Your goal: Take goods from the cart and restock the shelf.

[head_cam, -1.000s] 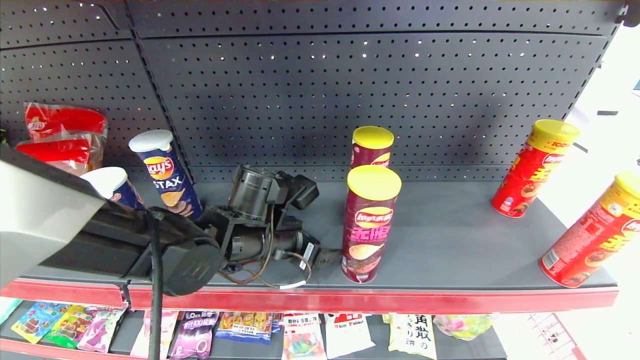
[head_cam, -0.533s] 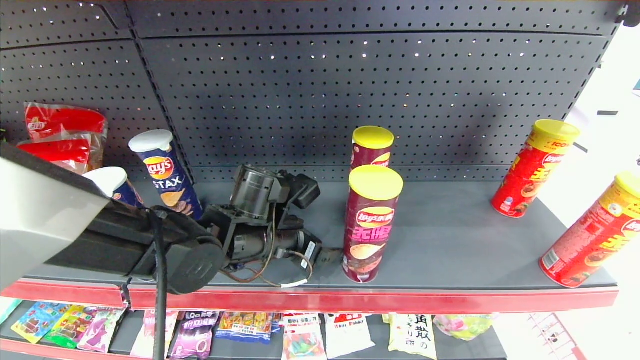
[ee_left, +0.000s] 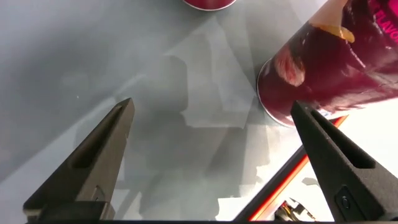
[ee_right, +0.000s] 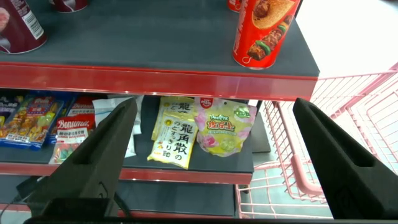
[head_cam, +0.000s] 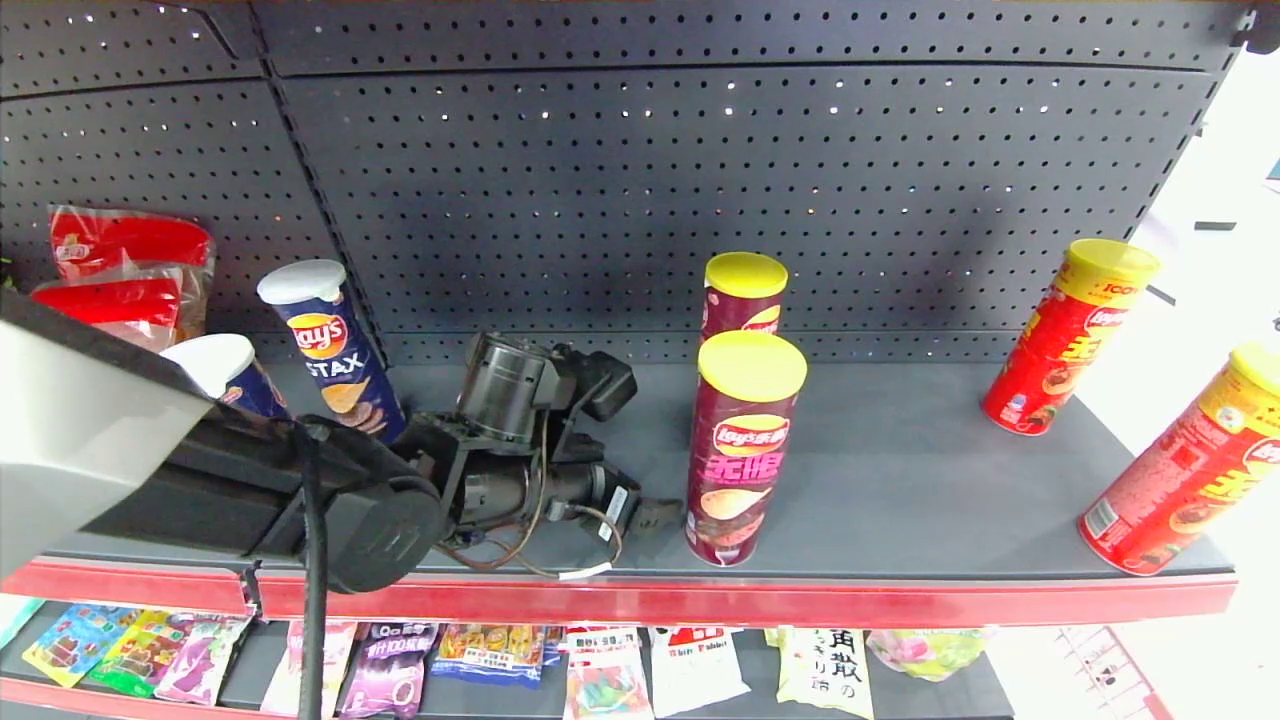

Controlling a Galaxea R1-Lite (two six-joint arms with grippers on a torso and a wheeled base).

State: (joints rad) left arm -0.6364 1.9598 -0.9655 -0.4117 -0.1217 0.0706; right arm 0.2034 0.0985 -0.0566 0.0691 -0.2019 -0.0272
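A maroon chip can with a yellow lid (head_cam: 745,450) stands upright near the front of the grey shelf (head_cam: 900,480), and a second one (head_cam: 743,295) stands behind it. My left gripper (head_cam: 655,515) lies low on the shelf, just left of the front can's base. In the left wrist view the left gripper (ee_left: 212,106) is open over bare shelf, with the maroon can (ee_left: 323,68) beside one finger and not between the two. My right gripper (ee_right: 214,102) is open and holds nothing, in front of and below the shelf's red edge (ee_right: 155,78).
Two blue cans (head_cam: 335,345) and red bags (head_cam: 120,265) stand at the shelf's left. Two red cans (head_cam: 1065,340) stand at the right, one (ee_right: 264,31) near the front edge. Snack bags (head_cam: 600,670) fill the lower shelf. A pink wire cart (ee_right: 348,162) stands to the right.
The front maroon can has shifted a hair to the right. My left wrist has wobbled slightly beside it; nothing else has moved.
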